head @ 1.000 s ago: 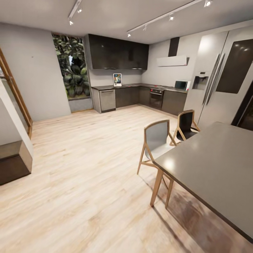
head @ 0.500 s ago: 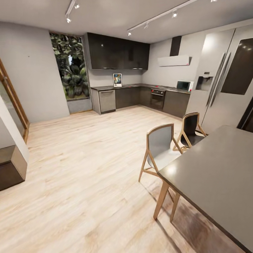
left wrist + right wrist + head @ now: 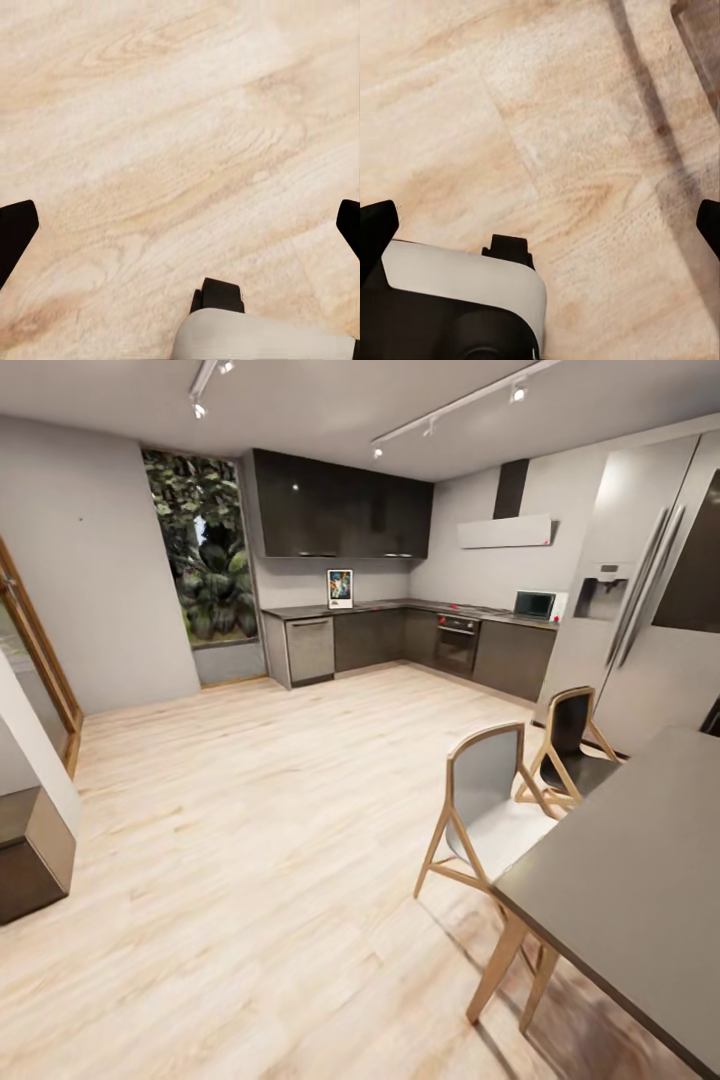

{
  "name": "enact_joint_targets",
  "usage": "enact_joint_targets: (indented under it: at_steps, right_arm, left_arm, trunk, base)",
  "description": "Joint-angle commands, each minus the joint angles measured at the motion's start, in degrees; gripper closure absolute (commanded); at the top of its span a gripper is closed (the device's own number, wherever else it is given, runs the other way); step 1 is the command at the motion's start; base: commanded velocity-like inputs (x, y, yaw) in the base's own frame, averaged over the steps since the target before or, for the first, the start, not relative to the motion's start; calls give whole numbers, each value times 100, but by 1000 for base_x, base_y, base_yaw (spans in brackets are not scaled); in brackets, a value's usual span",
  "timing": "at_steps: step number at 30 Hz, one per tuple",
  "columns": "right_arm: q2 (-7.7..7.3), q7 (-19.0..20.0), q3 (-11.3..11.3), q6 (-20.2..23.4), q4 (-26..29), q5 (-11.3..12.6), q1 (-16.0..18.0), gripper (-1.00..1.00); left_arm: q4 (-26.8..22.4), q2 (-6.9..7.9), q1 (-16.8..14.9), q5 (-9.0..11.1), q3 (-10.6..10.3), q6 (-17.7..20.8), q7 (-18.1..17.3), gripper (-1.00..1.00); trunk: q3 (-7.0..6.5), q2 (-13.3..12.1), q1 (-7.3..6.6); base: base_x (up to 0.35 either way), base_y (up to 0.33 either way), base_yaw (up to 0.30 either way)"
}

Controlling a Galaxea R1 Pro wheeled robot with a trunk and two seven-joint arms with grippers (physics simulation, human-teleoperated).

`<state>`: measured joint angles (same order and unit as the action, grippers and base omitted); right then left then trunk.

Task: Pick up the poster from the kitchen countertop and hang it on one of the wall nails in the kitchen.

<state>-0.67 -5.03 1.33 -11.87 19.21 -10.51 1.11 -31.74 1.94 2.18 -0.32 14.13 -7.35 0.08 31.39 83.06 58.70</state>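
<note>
The poster stands upright at the far side of the kitchen, on the kitchen countertop, propped against the wall and well apart from the robot. Left gripper and right gripper hang over the plank floor, fingers spread wide, empty, judged stowed for transit.

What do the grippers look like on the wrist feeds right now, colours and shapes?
In each wrist view the fingers are plain black, blunt-tipped, poking in at both edges: left gripper with two fingers, right gripper with two fingers. No cables or markings visible. A rounded white robot shell with a small black block shows below each, over pale wood floor.
</note>
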Motion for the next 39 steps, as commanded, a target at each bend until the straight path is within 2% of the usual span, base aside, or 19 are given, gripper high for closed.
enact_joint_targets:
  at_steps: [1, 14, 25, 39]
  right_arm:
    - [-3, -43, 20, -8, -5, -69, 3, -100]
    - [32, -56, 3, -14, 6, -33, 3, -100]
    - [24, -70, -23, -17, 18, -13, 3, -100]
    - [-20, -52, -24, -14, 12, -21, 3, -100]
  left_arm:
    - [-1, -1, 1, -4, 3, -12, 1, -100]
    - [-6, -1, 2, -4, 3, -12, 1, -100]
    - [-8, -1, 2, -4, 3, -12, 9, -100]
    - [-11, -1, 2, -4, 3, -12, 10, -100]
  trunk:
    - [4, 2, 3]
    - [7, 2, 3]
    - [28, 2, 3]
    - [31, 2, 3]
  base:
    - [254, 282, 0]
    - [233, 263, 21]
    - [131, 28, 201]
    - [322, 81, 22]
